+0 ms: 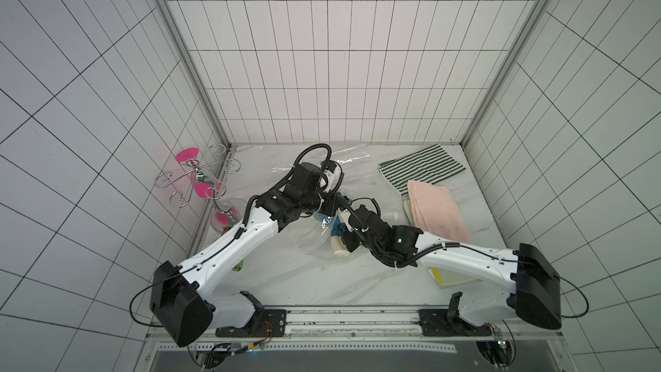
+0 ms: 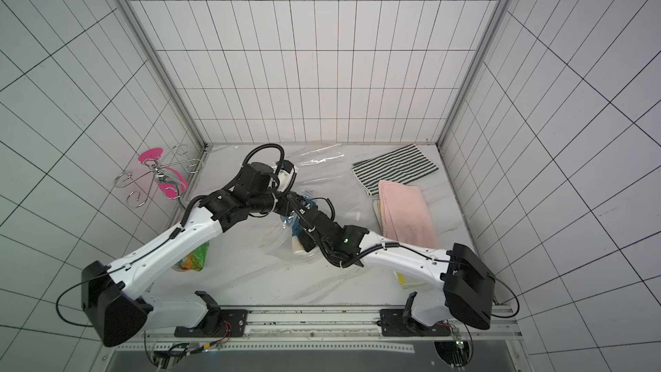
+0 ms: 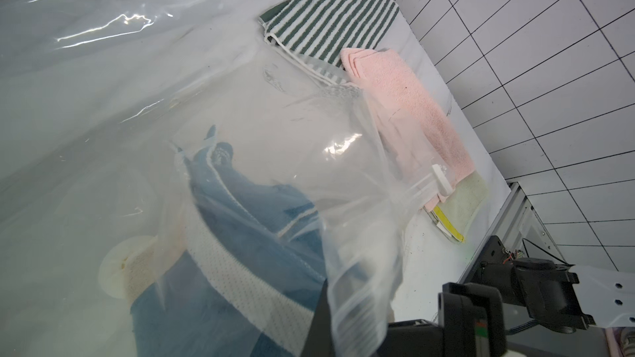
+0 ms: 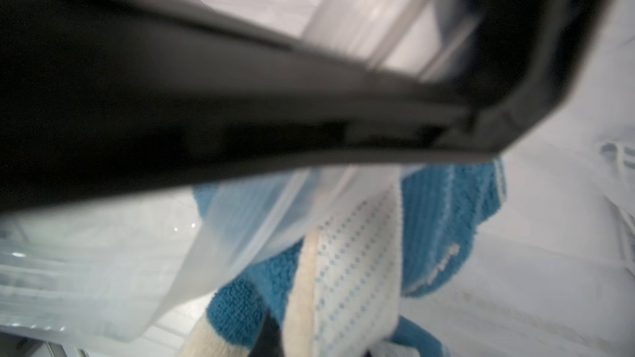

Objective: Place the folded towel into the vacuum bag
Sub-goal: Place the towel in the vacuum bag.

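Note:
The vacuum bag (image 1: 322,159) (image 2: 314,162) lies crinkled and transparent over the middle of the table. A blue folded towel with a white dotted band and a cream end (image 1: 335,232) (image 2: 296,232) sits at the bag's mouth, seen through the plastic in the left wrist view (image 3: 240,235). My left gripper (image 1: 331,205) (image 2: 291,202) (image 3: 330,334) is shut on the bag's ribbed zip edge (image 3: 354,303) and holds it up. My right gripper (image 1: 342,243) (image 2: 302,243) (image 4: 275,341) is shut on the towel's white dotted band, just under the left gripper.
A green-striped towel (image 1: 422,166) and a pink towel (image 1: 440,212) lie at the back right. A yellow cloth (image 1: 447,277) lies under the right arm. A wire rack with pink glasses (image 1: 196,177) stands at the left wall, a green packet (image 2: 195,259) under the left arm.

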You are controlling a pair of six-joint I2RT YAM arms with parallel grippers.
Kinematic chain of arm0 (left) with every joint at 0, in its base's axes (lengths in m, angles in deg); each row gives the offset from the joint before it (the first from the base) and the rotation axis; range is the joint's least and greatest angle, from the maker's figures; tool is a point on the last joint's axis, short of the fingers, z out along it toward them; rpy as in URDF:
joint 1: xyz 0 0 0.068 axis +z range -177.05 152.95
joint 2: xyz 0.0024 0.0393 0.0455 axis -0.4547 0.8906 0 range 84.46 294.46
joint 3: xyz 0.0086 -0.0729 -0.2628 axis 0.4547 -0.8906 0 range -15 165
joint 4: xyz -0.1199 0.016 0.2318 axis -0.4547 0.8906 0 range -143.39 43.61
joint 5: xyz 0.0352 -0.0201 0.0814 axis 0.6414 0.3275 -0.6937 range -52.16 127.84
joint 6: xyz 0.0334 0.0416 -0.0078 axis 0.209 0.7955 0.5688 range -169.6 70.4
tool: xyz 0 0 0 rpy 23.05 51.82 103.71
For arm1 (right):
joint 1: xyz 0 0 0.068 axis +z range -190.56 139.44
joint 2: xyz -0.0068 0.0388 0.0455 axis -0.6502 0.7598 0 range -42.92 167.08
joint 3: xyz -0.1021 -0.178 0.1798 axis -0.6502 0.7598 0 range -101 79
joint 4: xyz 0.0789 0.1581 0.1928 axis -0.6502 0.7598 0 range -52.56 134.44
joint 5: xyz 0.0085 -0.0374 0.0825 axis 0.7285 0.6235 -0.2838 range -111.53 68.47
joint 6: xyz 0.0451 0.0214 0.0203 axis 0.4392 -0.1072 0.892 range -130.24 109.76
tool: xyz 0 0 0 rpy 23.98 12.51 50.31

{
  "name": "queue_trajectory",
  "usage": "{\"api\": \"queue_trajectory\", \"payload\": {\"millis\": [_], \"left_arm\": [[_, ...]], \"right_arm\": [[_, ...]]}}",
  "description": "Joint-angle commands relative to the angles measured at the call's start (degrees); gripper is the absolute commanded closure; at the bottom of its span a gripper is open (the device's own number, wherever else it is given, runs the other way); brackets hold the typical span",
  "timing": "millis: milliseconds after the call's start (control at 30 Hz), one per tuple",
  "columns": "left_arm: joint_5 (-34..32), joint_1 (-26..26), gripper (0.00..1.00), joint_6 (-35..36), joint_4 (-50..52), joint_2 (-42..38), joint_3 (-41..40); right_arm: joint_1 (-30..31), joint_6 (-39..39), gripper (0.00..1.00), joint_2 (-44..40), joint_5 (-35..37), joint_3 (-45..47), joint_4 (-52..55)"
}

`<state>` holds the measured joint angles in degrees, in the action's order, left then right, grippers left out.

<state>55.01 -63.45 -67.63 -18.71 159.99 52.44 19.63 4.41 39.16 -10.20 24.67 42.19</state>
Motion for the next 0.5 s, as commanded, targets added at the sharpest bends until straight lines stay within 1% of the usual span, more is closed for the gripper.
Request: {"api": "queue_trajectory", "payload": {"millis": [0, 67, 133, 233, 333, 400, 467], "left_arm": [[1.9, -1.08, 1.0, 0.43, -0.57, -0.06, 0.56], [0.67, -0.66, 1.0, 0.32, -0.99, -0.12, 0.58], [0.27, 0.48, 1.0, -0.42, -1.19, -0.16, 1.21], [1.05, 1.51, 1.0, -1.56, -3.14, -0.66, 1.9], [3.8, 1.14, 1.0, -1.89, -4.39, 0.16, 2.35], [3.94, 0.55, 1.0, -1.19, -4.01, 1.53, 2.15], [4.01, 0.29, 1.0, -0.67, -3.77, 2.68, 1.16]], "right_arm": [[-3.13, 4.25, 1.0, 5.02, -6.67, 4.56, -6.54], [-2.97, 6.67, 1.0, 5.4, -7.19, 6.96, -6.41], [-3.04, 9.82, 1.0, 6.16, -7.27, 7.55, -3.49], [-4.59, 14.07, 1.0, 8.8, -7.48, 5.14, 3.45], [-6.68, 15.2, 1.0, 14.34, -10.94, 0.27, 9.92], [-6.84, 13.92, 0.99, 16.47, -12.14, -1.93, 10.1], [-6.47, 12.6, 0.97, 15.85, -12.0, -3.51, 9.55]]}}
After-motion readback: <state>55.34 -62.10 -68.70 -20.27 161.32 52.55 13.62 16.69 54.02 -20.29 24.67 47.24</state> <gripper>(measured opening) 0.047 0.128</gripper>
